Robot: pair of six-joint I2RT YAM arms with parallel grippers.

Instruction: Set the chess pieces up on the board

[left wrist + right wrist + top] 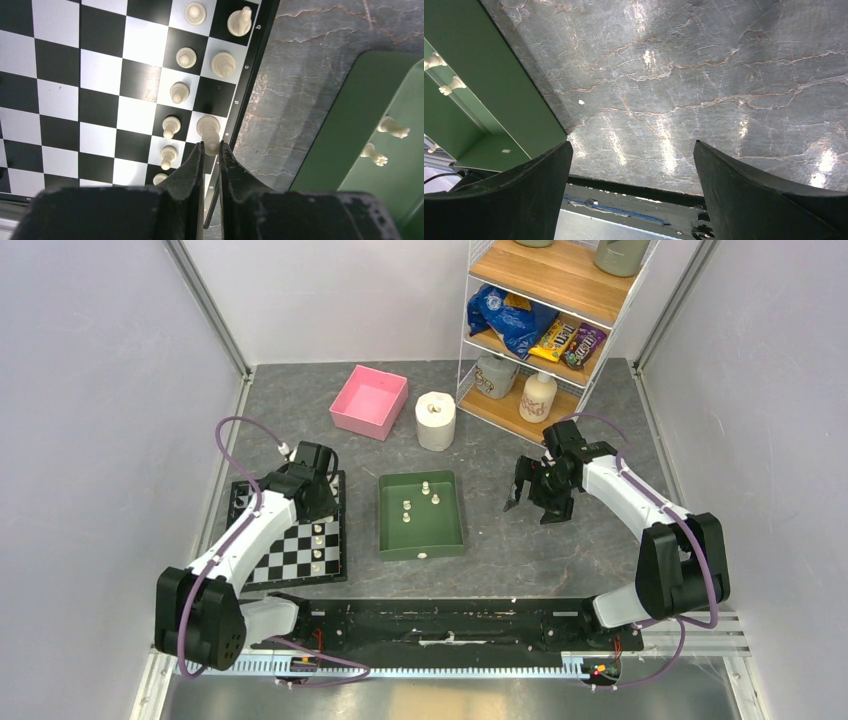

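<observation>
Narrowly parted, left hand (212, 146) pinches a cream, round-topped chess piece (209, 129); right hand (631, 144) gapes empty.

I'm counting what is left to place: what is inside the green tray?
Four cream chess pieces are in the green tray's far half, and a fifth white speck sits by its near wall. Nothing covers the tray from above.

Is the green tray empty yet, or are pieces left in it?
Not empty. The top view shows at least four small cream-white chess pieces inside the green rectangular tray.
</observation>
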